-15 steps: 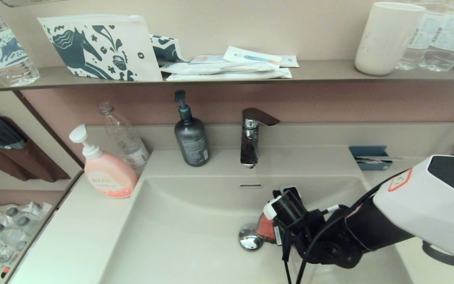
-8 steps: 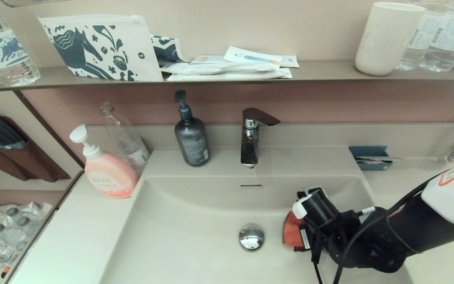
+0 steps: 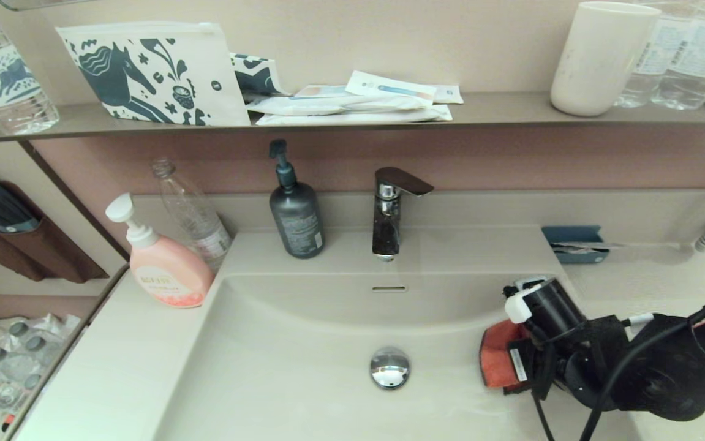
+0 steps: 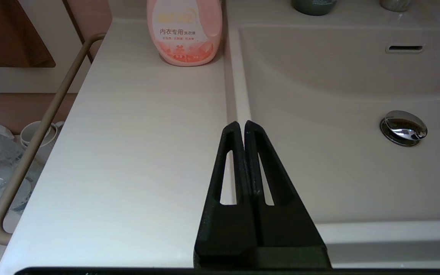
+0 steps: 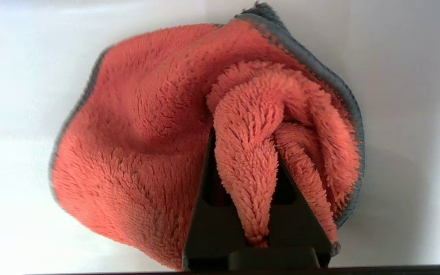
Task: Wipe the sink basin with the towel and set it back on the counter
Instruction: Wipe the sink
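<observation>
At lower right of the head view the right claw (image 3: 514, 367) was clamped on the towel (image 3: 496, 361), pressed against the sink basin (image 3: 303, 373) at its right wall. The pinch caught only one fold (loose cloth bunched around it), so dragging could pull it free. The right wrist view showed that fold between the fingers (image 5: 204, 198); the head view hid it. The left claw (image 4: 242, 128) hung shut and empty over the desk (image 4: 139, 152) edge.

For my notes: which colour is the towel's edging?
Dark grey, clearest in the right wrist view on the towel.
</observation>
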